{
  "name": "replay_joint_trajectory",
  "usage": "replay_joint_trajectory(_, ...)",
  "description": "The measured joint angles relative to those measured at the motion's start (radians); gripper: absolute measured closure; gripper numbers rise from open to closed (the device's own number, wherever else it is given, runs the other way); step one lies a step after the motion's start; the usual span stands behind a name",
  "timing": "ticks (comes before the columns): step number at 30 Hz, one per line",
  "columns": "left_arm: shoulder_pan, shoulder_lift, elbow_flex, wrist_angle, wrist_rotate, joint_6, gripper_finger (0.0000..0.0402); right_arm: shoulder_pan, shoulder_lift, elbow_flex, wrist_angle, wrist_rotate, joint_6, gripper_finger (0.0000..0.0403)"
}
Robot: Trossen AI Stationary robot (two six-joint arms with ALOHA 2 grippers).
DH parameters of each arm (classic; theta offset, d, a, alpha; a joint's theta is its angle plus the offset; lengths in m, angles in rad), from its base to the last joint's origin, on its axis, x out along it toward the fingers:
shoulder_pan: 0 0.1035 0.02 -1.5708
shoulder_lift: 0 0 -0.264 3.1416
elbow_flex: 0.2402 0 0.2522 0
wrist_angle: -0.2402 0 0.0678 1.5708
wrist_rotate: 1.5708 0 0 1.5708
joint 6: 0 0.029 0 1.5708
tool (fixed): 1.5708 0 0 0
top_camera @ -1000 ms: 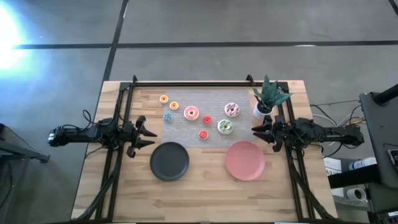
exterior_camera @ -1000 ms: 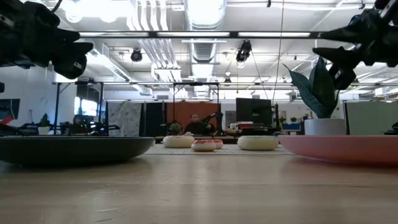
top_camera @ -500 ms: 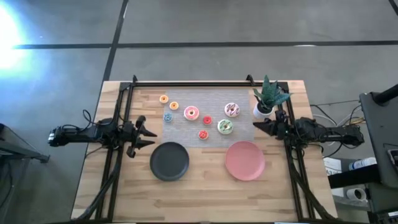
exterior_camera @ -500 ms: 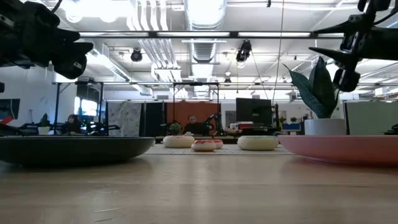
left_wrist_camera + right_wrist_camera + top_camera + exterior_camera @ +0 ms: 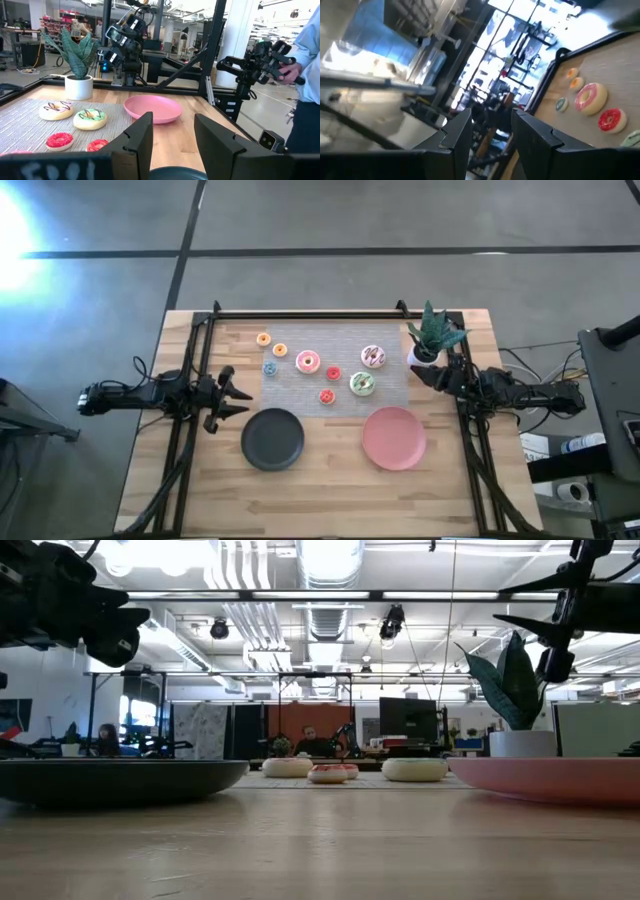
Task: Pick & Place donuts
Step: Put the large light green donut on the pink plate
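Observation:
The donuts lie on a grey mat [image 5: 318, 370] at the table's far middle. The larger ones are pink [image 5: 307, 361], white with stripes [image 5: 373, 357] and green-white [image 5: 362, 384]. Tinier ones are orange [image 5: 263, 339], yellow [image 5: 280, 350], blue [image 5: 269, 368] and two red [image 5: 333, 373], [image 5: 326, 395]. My left gripper [image 5: 243, 396] hangs open at the table's left, beside the black plate [image 5: 273, 438]. My right gripper [image 5: 420, 372] is open, raised above the table at the right, next to the plant pot [image 5: 421, 358] and right of the green-white donut. Neither touches anything.
A pink plate [image 5: 394, 437] sits near right, the black plate near left. A potted plant [image 5: 432, 335] stands at the far right, close to my right gripper. Black frame rails [image 5: 300, 315] run along the far and side edges. A person [image 5: 305, 75] stands beyond the table's right side.
My right gripper has risen and shifted toward the table's far edge, closer to the plant pot, rolling about its wrist as it went. The left arm and all donuts have stayed put.

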Motion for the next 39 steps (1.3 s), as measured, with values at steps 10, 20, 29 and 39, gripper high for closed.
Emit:
replay_joint_trajectory(10, 0.000, 0.000, 0.000, 0.000, 0.000, 0.000, 0.0283, 0.001, 0.178, 0.000, 0.070, -0.075, 0.134, 0.0271)
replay_joint_trajectory(20, 0.000, 0.000, 0.000, 0.000, 0.000, 0.000, 0.0283, 0.000, 0.522, 0.167, -0.191, -0.053, 0.157, 0.0239)
replay_joint_trajectory(29, 0.000, 0.000, 0.000, 0.000, 0.000, 0.000, 0.0283, -0.014, 0.827, 0.474, -0.669, -0.023, 0.188, 0.0185)
replay_joint_trajectory(39, 0.000, 0.000, 0.000, 0.000, 0.000, 0.000, 0.0283, -0.026, 1.154, 0.625, -0.677, -0.027, 0.279, 0.0179)
